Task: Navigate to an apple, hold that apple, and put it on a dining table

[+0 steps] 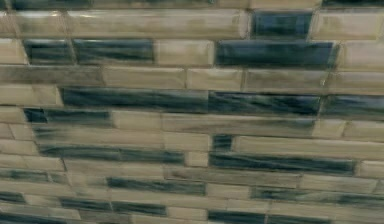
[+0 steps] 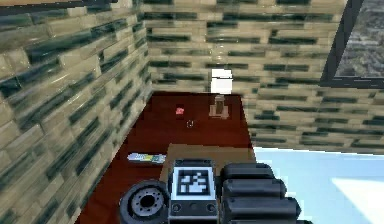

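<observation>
A small red blob [image 2: 180,111] lies on a dark red-brown wooden tabletop [image 2: 160,135] that runs along the tiled wall in the arm side view. It is too small to tell whether it is an apple. At that view's bottom edge sits the arm's white marker square [image 2: 193,183], with the gripper's [image 2: 145,204] dark round body left of it. The gripper's far end cannot be made out, so I cannot tell whether it holds anything. The red blob lies well beyond the gripper, farther up the tabletop.
A close wall of beige and dark blue tiles [image 1: 190,110] spans the forward view. On the tabletop stand a pale glass-like object [image 2: 220,95], a tiny dark thing [image 2: 189,123], a flat remote-like item [image 2: 147,158] and a brown mat [image 2: 205,155]. A window [image 2: 360,40] is at upper right.
</observation>
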Robot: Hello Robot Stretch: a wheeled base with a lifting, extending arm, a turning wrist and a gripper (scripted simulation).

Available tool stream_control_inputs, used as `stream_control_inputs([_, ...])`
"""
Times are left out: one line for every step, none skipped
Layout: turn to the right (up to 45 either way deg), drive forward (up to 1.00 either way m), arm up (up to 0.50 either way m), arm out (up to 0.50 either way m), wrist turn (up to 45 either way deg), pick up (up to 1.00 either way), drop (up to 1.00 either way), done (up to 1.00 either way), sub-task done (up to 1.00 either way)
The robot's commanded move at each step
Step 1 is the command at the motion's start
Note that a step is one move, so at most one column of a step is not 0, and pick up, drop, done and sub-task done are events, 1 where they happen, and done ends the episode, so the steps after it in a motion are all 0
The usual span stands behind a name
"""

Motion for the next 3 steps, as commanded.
stream_control_inputs([0.0, 0.0, 0.0, 0.48, 0.0, 0.0, 0.0, 0.0, 0.0])
stream_control_inputs([0.0, 0.0, 0.0, 0.0, 45.0, 0.0, 0.0, 0.0, 0.0])
stream_control_inputs([0.0, 0.0, 0.0, 0.0, 45.0, 0.0, 0.0, 0.0, 0.0])
